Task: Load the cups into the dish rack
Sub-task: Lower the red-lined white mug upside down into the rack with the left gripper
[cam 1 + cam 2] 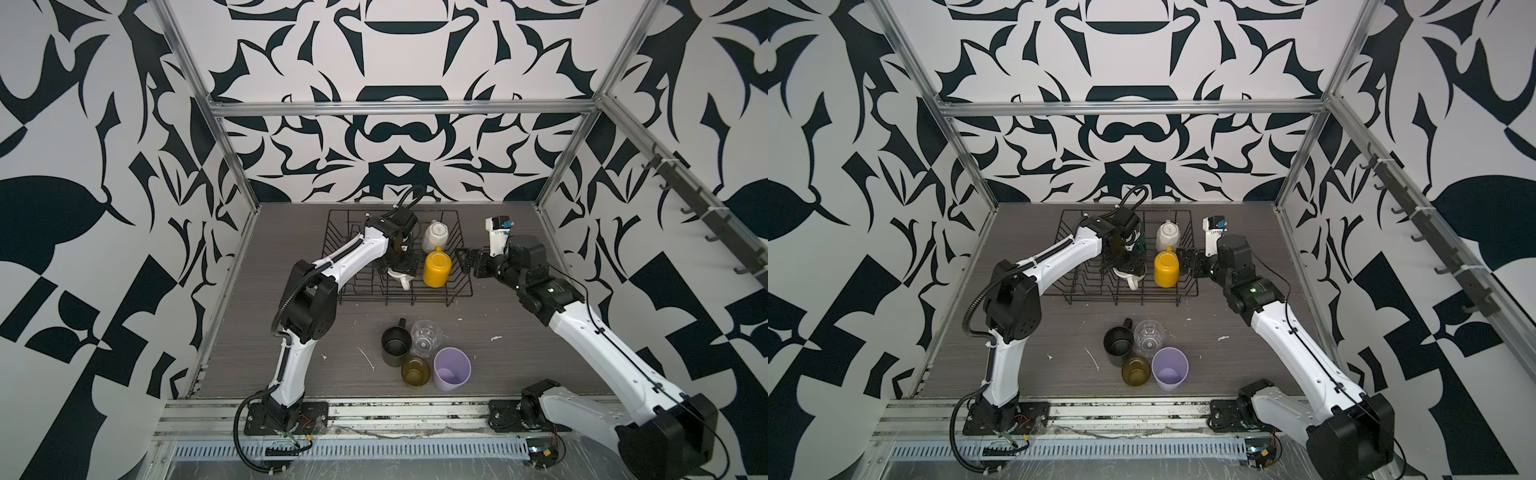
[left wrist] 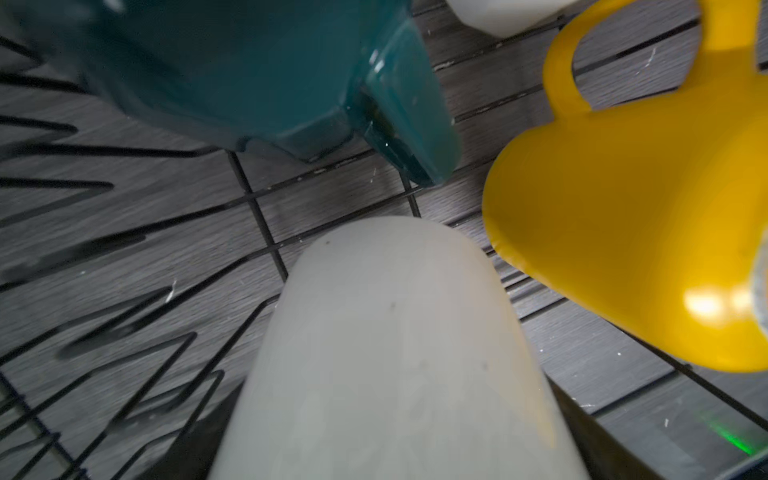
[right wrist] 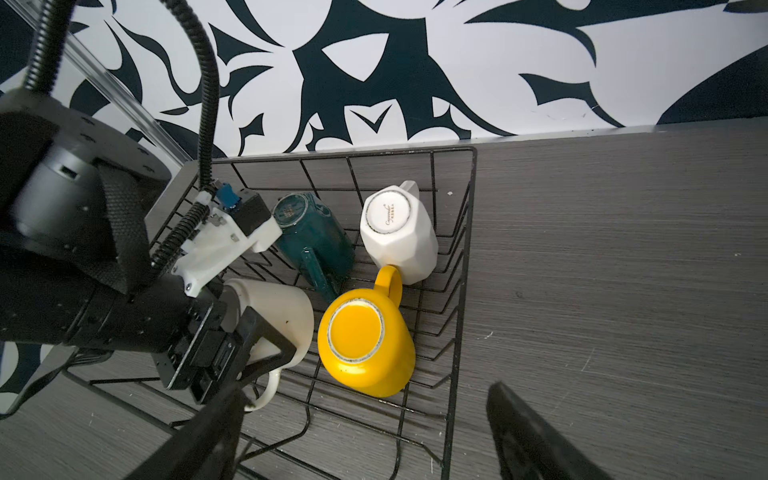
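Observation:
The black wire dish rack stands at the back of the table. Inside it lie a yellow mug, a faceted white mug and a teal mug. My left gripper reaches down into the rack, shut on a plain white mug with its handle hanging low. My right gripper hovers open and empty at the rack's right rim. On the table in front stand a black mug, a clear glass, an amber glass and a lilac tumbler.
The four standing cups form a tight cluster near the table's front middle. The left forearm crosses above the rack's left half with its prongs. Aluminium frame posts and patterned walls close in the table on three sides.

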### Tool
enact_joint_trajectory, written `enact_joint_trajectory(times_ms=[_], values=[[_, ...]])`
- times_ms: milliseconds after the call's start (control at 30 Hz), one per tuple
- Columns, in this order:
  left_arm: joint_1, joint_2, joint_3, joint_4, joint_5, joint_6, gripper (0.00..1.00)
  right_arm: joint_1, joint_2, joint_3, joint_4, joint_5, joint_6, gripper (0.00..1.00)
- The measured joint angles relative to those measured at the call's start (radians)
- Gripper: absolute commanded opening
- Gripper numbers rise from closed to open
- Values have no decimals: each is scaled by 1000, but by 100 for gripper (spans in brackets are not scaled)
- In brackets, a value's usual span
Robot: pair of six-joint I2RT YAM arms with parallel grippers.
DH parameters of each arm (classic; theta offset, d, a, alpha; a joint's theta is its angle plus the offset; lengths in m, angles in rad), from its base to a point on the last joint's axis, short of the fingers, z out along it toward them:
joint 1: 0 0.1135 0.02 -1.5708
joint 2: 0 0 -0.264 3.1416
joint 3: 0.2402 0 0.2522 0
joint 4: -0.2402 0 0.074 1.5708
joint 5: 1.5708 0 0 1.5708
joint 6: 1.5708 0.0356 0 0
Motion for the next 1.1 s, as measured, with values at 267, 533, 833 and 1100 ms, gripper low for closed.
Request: enact_joint_trajectory(times_ms=[267, 533, 833, 1100], values=[[0, 37, 21, -14, -6, -1, 27, -2, 0, 0, 0, -3, 0, 93], [-1, 75, 39, -39, -16, -8, 56, -2, 0, -1, 0, -3, 0, 93], [-2, 79, 42, -42, -32, -8, 76, -6, 0, -6, 1, -3, 0, 93], [-3, 80, 42, -43, -34, -11, 79, -8, 0, -8, 0, -3, 0, 93]])
